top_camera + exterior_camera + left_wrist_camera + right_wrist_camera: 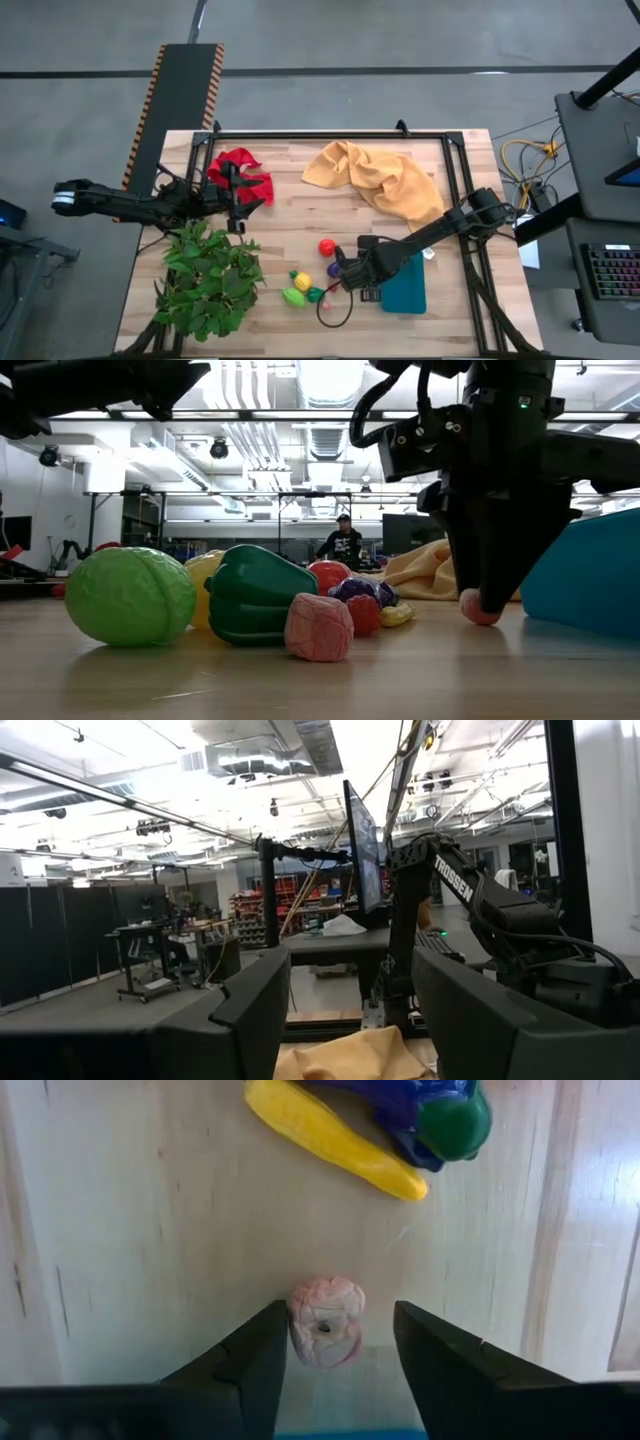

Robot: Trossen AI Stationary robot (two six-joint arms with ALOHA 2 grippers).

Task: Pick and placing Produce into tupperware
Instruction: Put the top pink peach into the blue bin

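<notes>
The left pincer hovers idle over the crumpled red cloth, fingers spread. Small bright plastic produce pieces lie clustered mid-tabletop, none yet packed. The right pincer, spread, straddles a small pink knobbly piece beside the teal rectangular plastic tupperware; apparently nothing is stowed so far.

In the low view the teal tupperware is cut off by the right edge; the yellow piece is largely hidden behind the lime green piece and the dark green pepper; the small pink piece is partly covered by the right gripper; the purple piece is cropped in the right wrist view.
</notes>
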